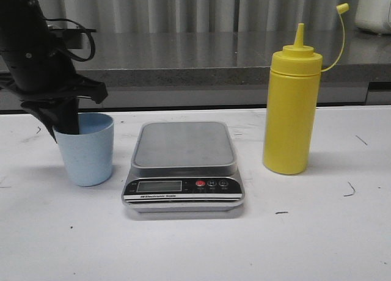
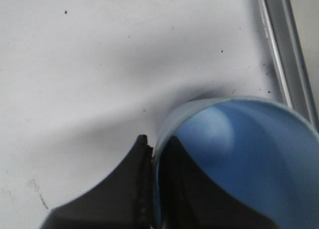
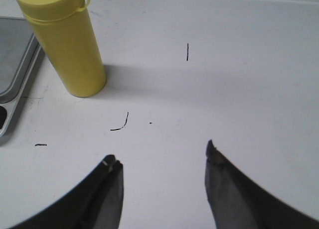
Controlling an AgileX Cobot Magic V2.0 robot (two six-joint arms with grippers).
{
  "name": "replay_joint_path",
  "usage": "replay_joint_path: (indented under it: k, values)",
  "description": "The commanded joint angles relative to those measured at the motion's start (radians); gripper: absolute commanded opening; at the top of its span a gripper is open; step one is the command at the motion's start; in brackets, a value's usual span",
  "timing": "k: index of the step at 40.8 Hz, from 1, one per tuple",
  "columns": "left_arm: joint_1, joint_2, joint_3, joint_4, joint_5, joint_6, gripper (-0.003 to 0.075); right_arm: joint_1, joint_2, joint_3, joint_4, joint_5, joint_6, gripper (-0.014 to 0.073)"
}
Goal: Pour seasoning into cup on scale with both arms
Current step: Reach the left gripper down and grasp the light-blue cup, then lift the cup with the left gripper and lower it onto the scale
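While upright, cup (image 1: 85, 149) rim pinched by left end effector (image 1: 66, 123).

White tabletop (image 1: 195, 250), matte, marked with scattered short dark scratches and specks. Behind its far edge runs a grey speckled counter (image 1: 201, 52) with a darker front lip. Above the counter hang pale, vertically pleated curtains (image 1: 183, 9). A white object (image 1: 376, 9), partly cropped, sits at the counter's far right corner. Lighting is even and diffuse.
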Motion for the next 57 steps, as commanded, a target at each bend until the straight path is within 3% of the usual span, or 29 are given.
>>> replay_joint_path:
  k: [1,14,35,57]
  values:
    - [-0.002,-0.056,-0.042,0.001,0.003,-0.010,-0.0020,0.000,0.004,-0.032,0.000,-0.061,-0.012,0.0405]
    - [-0.067,-0.056,-0.224,-0.013,0.144,-0.010,-0.0020,0.000,0.004,-0.032,0.000,-0.061,-0.012,0.0405]
    - [-0.240,0.083,-0.517,-0.051,0.156,-0.073,-0.0020,0.000,0.004,-0.032,0.000,-0.061,-0.012,0.0405]
    - [-0.245,0.156,-0.542,0.009,0.207,-0.075,-0.0020,0.000,0.004,-0.032,0.000,-0.061,-0.012,0.0405]
